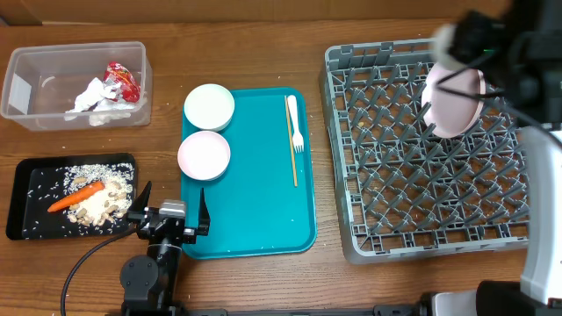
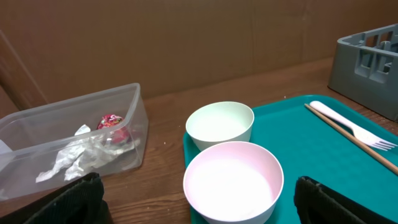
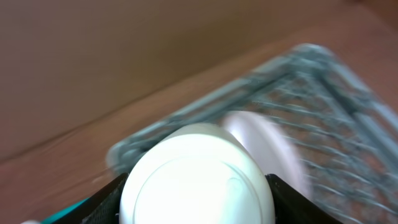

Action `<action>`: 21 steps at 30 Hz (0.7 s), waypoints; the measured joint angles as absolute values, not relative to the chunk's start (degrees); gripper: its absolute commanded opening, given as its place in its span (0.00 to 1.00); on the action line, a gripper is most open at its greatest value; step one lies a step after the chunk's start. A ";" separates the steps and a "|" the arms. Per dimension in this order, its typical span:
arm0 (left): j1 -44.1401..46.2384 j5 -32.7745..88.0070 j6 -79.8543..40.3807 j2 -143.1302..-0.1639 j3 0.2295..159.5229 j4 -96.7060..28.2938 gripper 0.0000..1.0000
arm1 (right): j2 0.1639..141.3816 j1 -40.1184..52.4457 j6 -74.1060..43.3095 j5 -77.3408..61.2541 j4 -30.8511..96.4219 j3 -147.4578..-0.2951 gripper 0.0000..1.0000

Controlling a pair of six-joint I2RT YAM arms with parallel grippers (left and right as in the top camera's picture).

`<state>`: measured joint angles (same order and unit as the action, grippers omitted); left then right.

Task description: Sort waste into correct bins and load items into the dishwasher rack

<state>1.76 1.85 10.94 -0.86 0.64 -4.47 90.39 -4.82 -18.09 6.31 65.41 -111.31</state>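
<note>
- Cup (image 3: 198,177) fills the right wrist view, its round white end toward the lens. The right gripper (image 3: 198,200) clamps it, one dark finger on each side.
- Behind the cup the plate (image 3: 267,140) stands on edge among the pegs of the rack (image 1: 339,175). This view is blurred, so I cannot tell whether cup and plate touch.
- Overhead, the rack lies right of the teal tray (image 1: 255,202), with a narrow strip of table (image 1: 263,53) between their edges. The plate sits in the rack's far right part, and bare pegs cover the rest.
- The left gripper (image 1: 172,206) hangs over the teal tray's near left corner. Its jaws are spread wide and hold nothing.
- Two bowls sit on the teal tray's left side, touching or nearly so. The near bowl (image 2: 233,180) lies just ahead of the left fingers (image 2: 74,202), and the far bowl (image 2: 219,123) is close to the far left corner.
- The fork (image 1: 293,114) and a chopstick (image 1: 294,171) lie side by side along the teal tray's right edge, in its far half. Bare teal surface shows between them and the bowls and across the near half.
- The tub (image 1: 75,50) stands left of the teal tray's far end, apart from it. It holds the tissue (image 1: 90,95) and the wrapper (image 1: 123,81) at its right end.
- The black tray (image 1: 35,180) lies left of the teal tray's near end, with a gap of table between them. It holds the carrot (image 1: 77,197), nuts (image 1: 104,206) and rice (image 1: 88,171).
</note>
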 measured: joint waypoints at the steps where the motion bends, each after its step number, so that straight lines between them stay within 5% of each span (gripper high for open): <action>1: 1.76 1.85 10.94 -0.86 0.64 -4.47 1.00 | 90.52 -5.98 -18.02 6.37 66.08 -111.28 0.54; 8: 1.76 1.85 10.94 -0.86 0.64 -4.47 1.00 | 94.17 -21.69 -18.31 7.11 69.08 -106.74 0.57; 14: 1.76 1.85 10.94 -0.86 0.64 -4.47 1.00 | 101.97 -26.06 -18.44 7.75 65.87 -98.28 0.58; 18: 1.76 1.85 10.92 -0.86 0.64 -4.47 1.00 | 104.53 -26.11 -19.09 7.68 62.17 -92.92 0.79; 21: 1.76 1.85 10.94 -0.84 0.64 -4.47 1.00 | 104.53 -26.11 -19.46 7.62 62.15 -92.71 0.83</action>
